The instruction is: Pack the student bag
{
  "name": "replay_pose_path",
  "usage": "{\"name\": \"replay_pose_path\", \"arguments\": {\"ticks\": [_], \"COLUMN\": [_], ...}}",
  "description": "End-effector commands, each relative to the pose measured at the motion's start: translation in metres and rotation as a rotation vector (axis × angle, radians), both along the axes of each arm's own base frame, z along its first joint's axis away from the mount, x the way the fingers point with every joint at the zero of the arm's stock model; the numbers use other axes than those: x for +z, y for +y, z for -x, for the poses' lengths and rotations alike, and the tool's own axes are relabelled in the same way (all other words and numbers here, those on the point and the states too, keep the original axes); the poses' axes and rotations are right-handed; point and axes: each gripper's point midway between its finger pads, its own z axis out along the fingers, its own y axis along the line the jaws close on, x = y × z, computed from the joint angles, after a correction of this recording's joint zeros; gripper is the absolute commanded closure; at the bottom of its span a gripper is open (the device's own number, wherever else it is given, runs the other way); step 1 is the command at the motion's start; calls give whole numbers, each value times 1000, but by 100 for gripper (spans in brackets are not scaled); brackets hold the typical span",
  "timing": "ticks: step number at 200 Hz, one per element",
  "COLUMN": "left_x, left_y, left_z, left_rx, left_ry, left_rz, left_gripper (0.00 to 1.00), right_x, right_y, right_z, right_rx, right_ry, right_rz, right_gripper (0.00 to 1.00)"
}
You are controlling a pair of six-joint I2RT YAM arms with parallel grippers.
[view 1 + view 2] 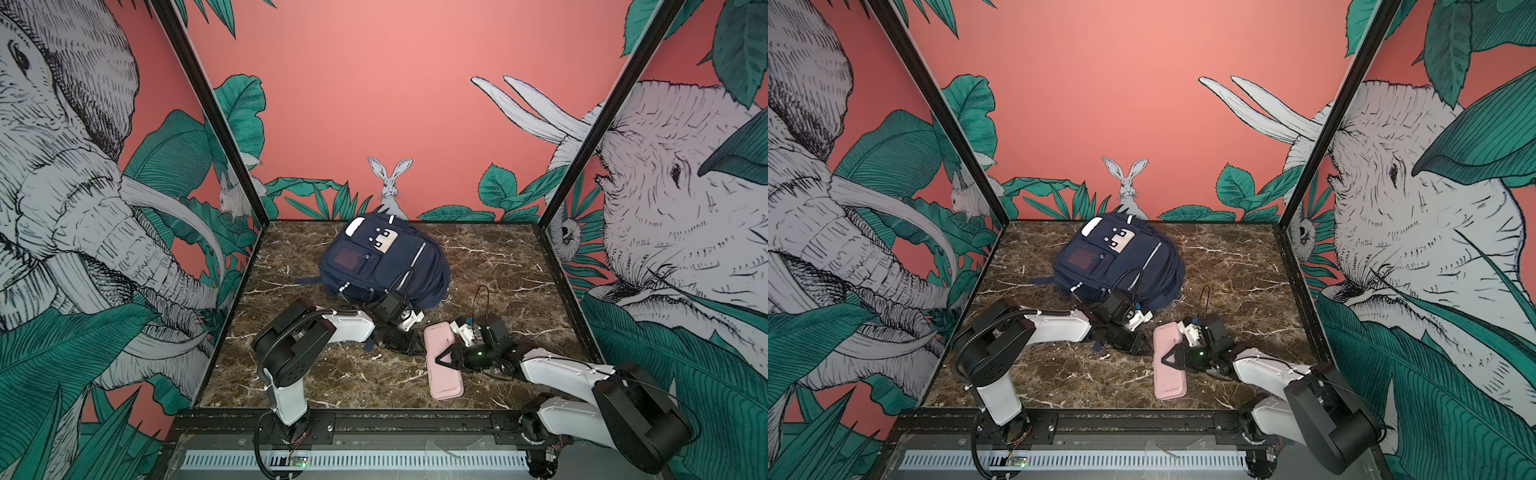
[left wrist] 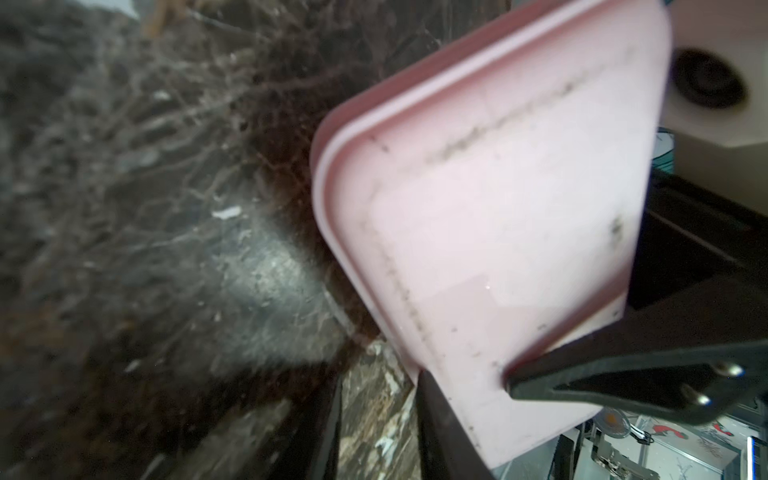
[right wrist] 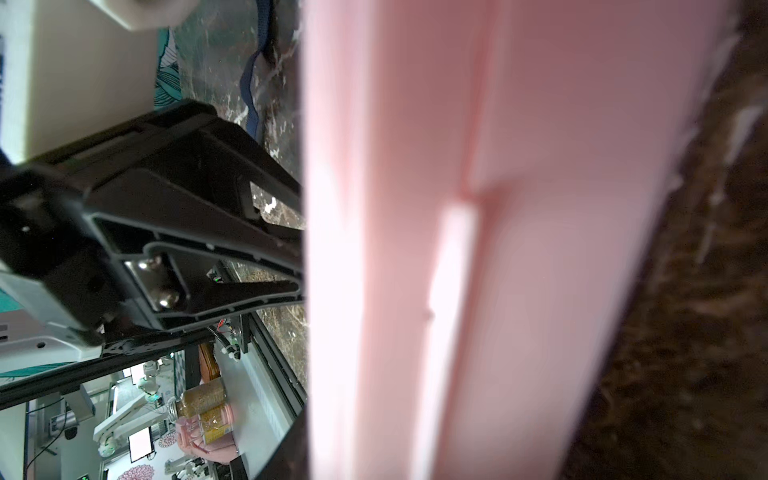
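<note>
The student bag [image 1: 386, 262] [image 1: 1121, 262], navy with white patches, lies at the back middle of the marble table, and neither gripper touches it. In front of it lies a long pink case [image 1: 446, 382] [image 2: 498, 208] [image 3: 540, 249]. My right gripper [image 1: 441, 358] is shut on the case's middle, one black finger [image 2: 623, 374] flat across its top face. The case's left edge stands slightly off the table. My left gripper [image 1: 409, 343] [image 2: 380, 399] stands open at that edge, only bare marble between its fingers; one finger [image 2: 440, 436] touches the case's corner.
A loose navy strap [image 3: 253, 83] from the bag trails on the table near the left gripper. Printed walls close in the table [image 1: 332, 386] on three sides, and a black rail [image 1: 415, 419] runs along its front edge.
</note>
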Motion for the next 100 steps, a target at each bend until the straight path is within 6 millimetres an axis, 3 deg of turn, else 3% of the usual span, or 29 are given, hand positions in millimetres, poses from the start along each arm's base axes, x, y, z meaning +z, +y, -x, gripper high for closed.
{"name": "replay_pose_path", "arguments": {"ticks": [1,50,100], "left_x": [-7,34,86], "left_y": [16,22,31], "left_z": [-6,-22,-77], "left_rx": [31,2,19], "left_ry": [-36,-166,-399], "left_rz": [-94,-131,-231], "left_gripper": [64,59,58], "right_x": [17,25,42], "right_y": [7,5,6], "right_z": [-6,-12,-35], "right_rx": [21,-1,-49], "right_ry": [-36,-64,-115], "right_rz": [-43,-50,-80], "right_gripper": [64,71,79]}}
